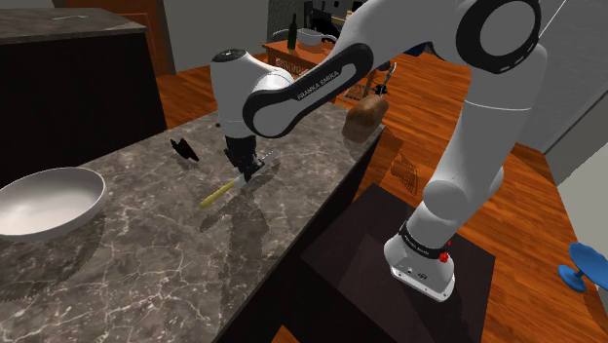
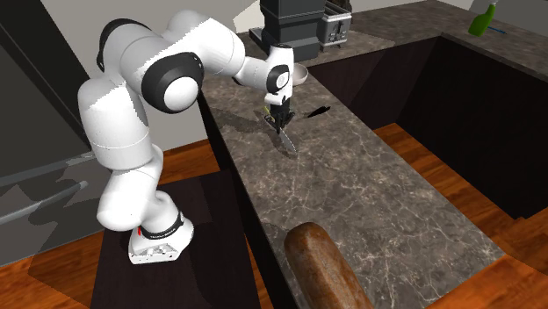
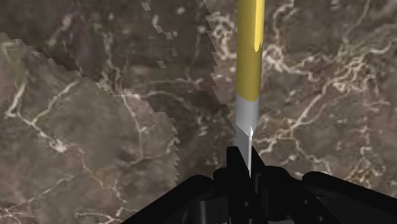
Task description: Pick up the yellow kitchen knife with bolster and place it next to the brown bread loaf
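Gripper point(image 3: 245, 167): clenched on the knife point(image 3: 249, 57), fingers pinching the blade just past the grey bolster.
Knife place: in the gripper's clasp, low over the counter point(image 1: 146, 253); I cannot tell whether it touches the counter.
Long axis: runs through the gripper, about flat along the counter.
Pointing: yellow handle sticks out one side of the gripper, blade tip out the other.
Loaf point(image 1: 365, 117): well apart from the gripper, on the blade-tip side, roughly along the knife's axis.
Coming move: likely a carry blade-end first, handle trailing.
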